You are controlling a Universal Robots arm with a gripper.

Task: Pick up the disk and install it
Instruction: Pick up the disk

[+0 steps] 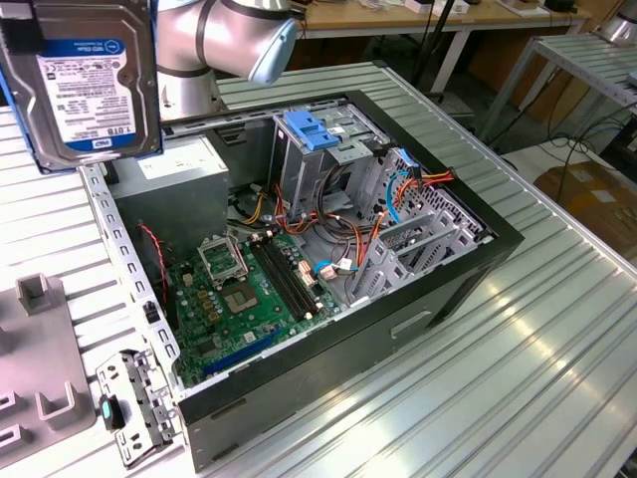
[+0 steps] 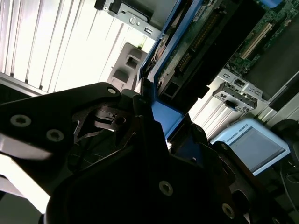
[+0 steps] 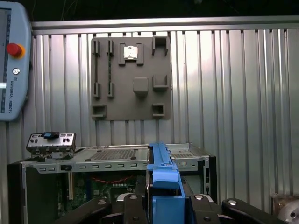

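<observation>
The disk point(image 1: 90, 80) hangs high in the air at the exterior view's left, above and beside the open computer case point(image 1: 468, 261), its white and blue label facing the camera. In the first wrist view the disk point(image 3: 161, 179) is edge-on, its blue side rail standing upright between the black fingers of my gripper point(image 3: 163, 207). The second wrist view has the disk point(image 2: 196, 51) with its connector edge and blue rail reaching out from my gripper point(image 2: 163, 135), which is shut on it. A blue slotted bracket point(image 1: 314, 129) sits on the drive cage inside the case.
The case lies on its side on a ribbed metal table, motherboard point(image 1: 239, 289) and cables exposed, a grey power supply box point(image 1: 174, 179) at its back. A grey fixture plate point(image 3: 133, 79) lies beside it. A small metal front bracket point(image 1: 134, 403) and a teach pendant point(image 3: 11, 60) are nearby.
</observation>
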